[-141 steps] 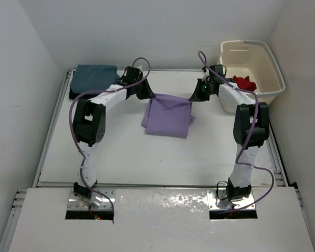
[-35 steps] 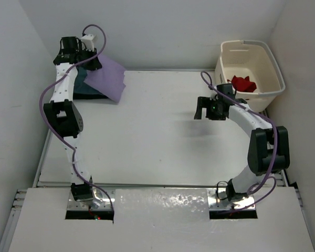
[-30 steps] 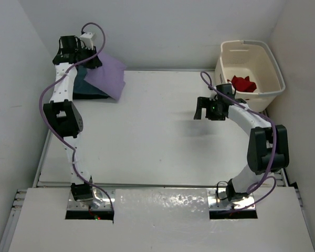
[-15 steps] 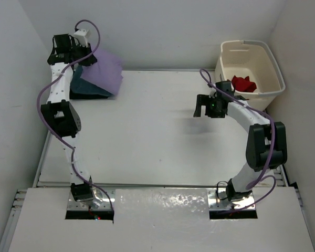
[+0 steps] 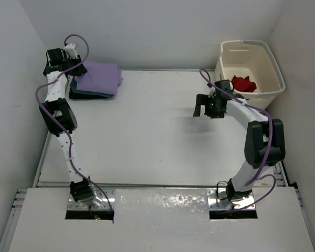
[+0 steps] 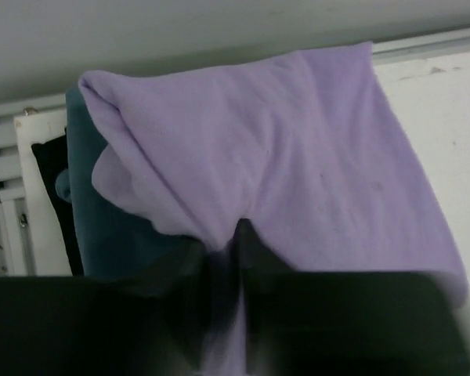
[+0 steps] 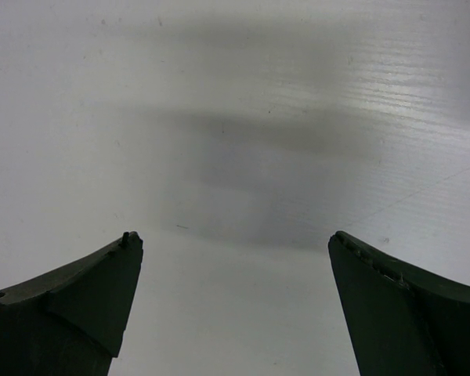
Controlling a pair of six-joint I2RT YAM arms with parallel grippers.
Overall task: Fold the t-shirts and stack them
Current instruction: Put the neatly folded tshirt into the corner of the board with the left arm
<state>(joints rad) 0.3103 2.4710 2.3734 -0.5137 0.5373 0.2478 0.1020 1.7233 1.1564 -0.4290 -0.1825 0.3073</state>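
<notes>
Left gripper (image 6: 236, 262): its jaws are closed almost fully on a pinch of the lavender shirt (image 5: 101, 77). You see the cloth gathered into a fold between the two dark fingers at the bottom centre of the left wrist view. In the top view, find this gripper in the upper left of the frame, at the left edge of the shirt pile by the back wall.

The lavender shirt lies folded on top of the pile and covers most of the teal shirt (image 6: 102, 227). In the wrist view the teal shirt shows along the left side, and a strip of the black shirt (image 6: 53, 184) shows further left, beneath it. The pile rests on the table (image 5: 147, 142) in the upper-left corner.

Right gripper (image 7: 235, 251) — its jaws are spread wide with nothing between them. Below it you see only bare table surface and a soft shadow. In the top view it hangs right of centre in the upper half, near the cream basket (image 5: 252, 44) but apart from it.

The red shirt (image 5: 243, 83) lies crumpled inside that basket, at the upper right.
</notes>
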